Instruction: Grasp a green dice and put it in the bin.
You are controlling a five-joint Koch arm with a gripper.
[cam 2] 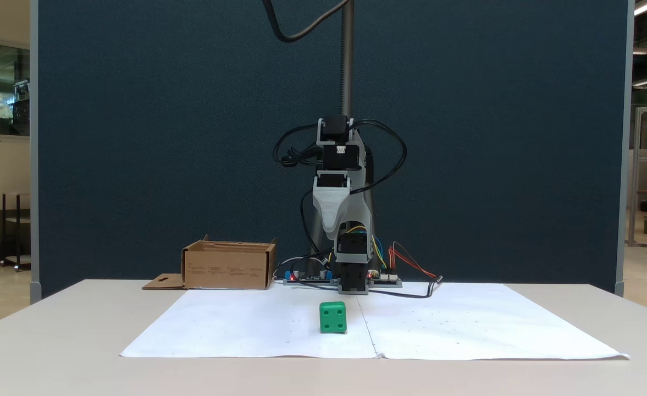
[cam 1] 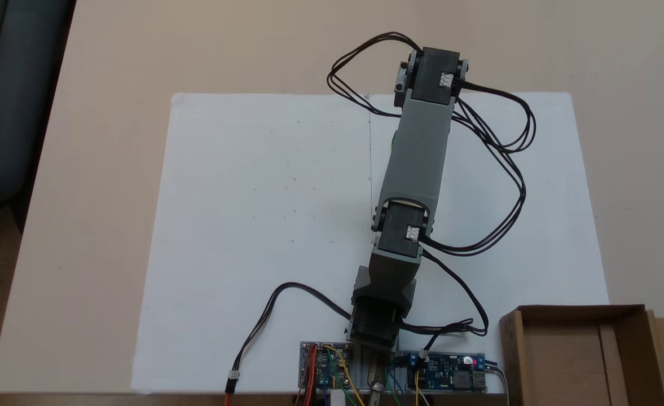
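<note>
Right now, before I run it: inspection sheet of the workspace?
Surface: beige table, white paper sheet on it.
Job's things: green dice on the sheet, untouched; bin beside the arm base, no dice in it.
Clutter: circuit boards at the arm base.
Grippers: gripper points down, raised clear of the dice; open or shut cannot be told.
Cables: black cables loop off the arm.
Surroundings: dark blue partition behind the table.

Setting: lab or workshop | dark blue partition [cam 2: 136,137] behind the surface [cam 2: 54,341] | bare circuit boards [cam 1: 450,372] | ceiling strip lights [cam 2: 646,6]

Bare paper [cam 2: 246,324] between dice [cam 2: 332,317] and bin [cam 2: 228,267]
</note>
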